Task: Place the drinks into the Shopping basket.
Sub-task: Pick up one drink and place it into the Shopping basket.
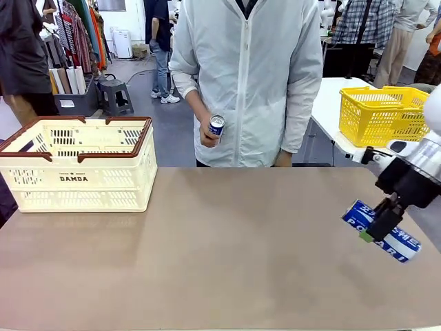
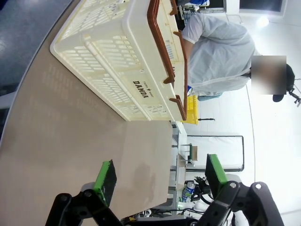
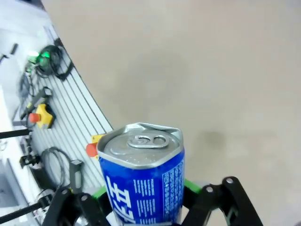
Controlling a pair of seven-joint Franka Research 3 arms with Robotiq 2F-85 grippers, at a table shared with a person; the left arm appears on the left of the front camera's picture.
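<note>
- Right end effector (image 1: 375,227) is clamped on a slim blue-and-white drink can (image 1: 396,243) with white lettering and holds it tilted near the right end of the brown counter (image 1: 220,255).
- From the right wrist view, the same can (image 3: 141,188) rises between the black fingers, and its silver top with the pull tab faces the camera, with the counter surface beyond it. The rim looks slightly pressed out of round.
- Left end effector (image 2: 160,176) has its two green pads (image 2: 106,181) standing well apart with nothing between them. It points along the counter toward the crate.
- Cream-white slotted plastic crate (image 1: 76,179) with a dark brown rim and handles, marked "DAMDA", stands on the far left of the counter, well apart from the gripped can. No cans can be seen inside it from the front.
- Across the counter stands a person in a pale zip jacket. One hand (image 1: 207,134) holds a second small blue-and-white can (image 1: 216,125) upright at waist height, behind the counter's far edge.
- Bright yellow mesh basket (image 1: 379,114) sits on a white table (image 1: 331,103) behind the counter on the right.
</note>
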